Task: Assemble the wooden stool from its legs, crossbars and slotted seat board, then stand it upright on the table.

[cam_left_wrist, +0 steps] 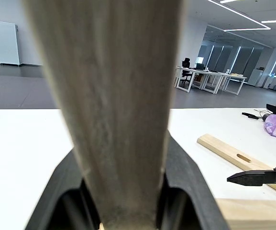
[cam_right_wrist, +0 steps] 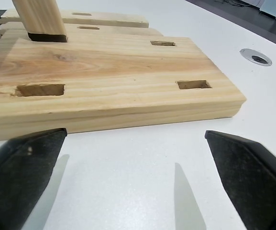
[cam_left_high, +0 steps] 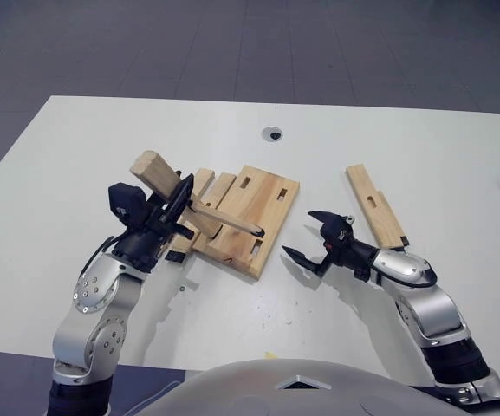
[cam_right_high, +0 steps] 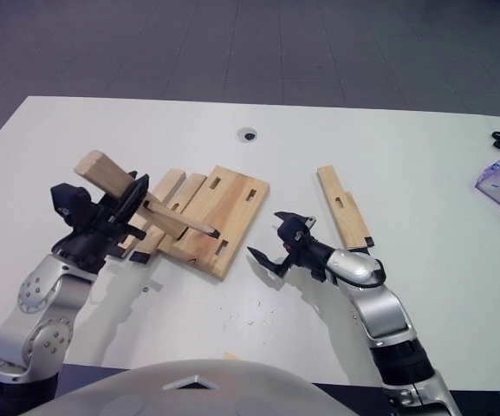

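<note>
Left end effector [cam_left_high: 178,203] grips a leg [cam_left_high: 156,170], its tip at the seat board [cam_left_high: 258,204]: assembly barely begun.
The leg's long axis slants from its raised left end down to one slot of the board, which lies flat mid-worktop [cam_left_high: 102,139]; three slots are bare. Two spare pieces [cam_left_high: 219,186] lie just beside its left edge, the right end effector [cam_left_high: 300,234] hovers open near its right edge, and a slotted piece [cam_left_high: 375,205] lies farther right.

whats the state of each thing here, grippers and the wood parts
left gripper: shut on leg
leg: tilted, lower end at a seat board slot
seat board: lying flat, three slots empty
right gripper: open, empty
slotted bar: lying flat, apart from seat board
</note>
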Controlling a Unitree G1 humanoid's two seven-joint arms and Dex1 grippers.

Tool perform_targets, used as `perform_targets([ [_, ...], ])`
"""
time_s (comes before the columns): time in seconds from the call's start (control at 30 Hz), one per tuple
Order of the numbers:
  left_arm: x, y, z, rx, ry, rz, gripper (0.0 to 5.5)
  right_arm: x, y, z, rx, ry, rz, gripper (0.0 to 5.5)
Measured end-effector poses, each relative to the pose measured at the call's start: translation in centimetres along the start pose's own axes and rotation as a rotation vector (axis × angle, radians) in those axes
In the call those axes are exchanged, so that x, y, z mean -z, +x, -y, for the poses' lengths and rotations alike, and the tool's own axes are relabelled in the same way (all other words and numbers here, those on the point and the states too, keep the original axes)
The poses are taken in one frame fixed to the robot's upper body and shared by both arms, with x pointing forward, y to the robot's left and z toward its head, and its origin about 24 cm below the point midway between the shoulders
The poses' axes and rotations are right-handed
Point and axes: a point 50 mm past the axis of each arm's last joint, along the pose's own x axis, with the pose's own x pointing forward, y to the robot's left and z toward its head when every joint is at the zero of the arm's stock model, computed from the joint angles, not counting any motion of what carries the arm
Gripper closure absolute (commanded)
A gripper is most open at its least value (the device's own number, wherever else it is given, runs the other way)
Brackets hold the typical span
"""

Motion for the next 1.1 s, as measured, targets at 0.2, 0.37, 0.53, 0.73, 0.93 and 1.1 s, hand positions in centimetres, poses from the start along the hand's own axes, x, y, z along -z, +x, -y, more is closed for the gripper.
perform_targets([
  [0.2,-0.2,2.6,0.1,0.031,0.026,0.017,4.47,-0.2,0.5,0.5,0.022,-0.01,0.021,0.1],
  [0.37,-0.6,5.1,0.8,0.123,0.03,0.029,4.47,-0.4,0.9,0.7,0.024,-0.015,0.032,0.1],
  [0.53,-0.3,6.9,1.2,0.191,0.063,0.047,4.47,-0.6,1.2,1.0,0.028,-0.016,0.041,0.1],
  [0.73,-0.1,7.7,1.6,0.204,0.058,0.063,4.47,-0.7,1.4,0.7,0.023,-0.025,0.049,0.1],
  [0.93,-0.6,7.8,1.6,0.187,0.077,0.075,4.11,-0.8,1.6,0.6,0.031,0.001,0.058,0.1],
  [1.1,-4.8,8.4,2.2,0.169,0.156,0.214,3.27,-1.6,2.2,0.5,0.026,0.043,0.091,0.1],
])
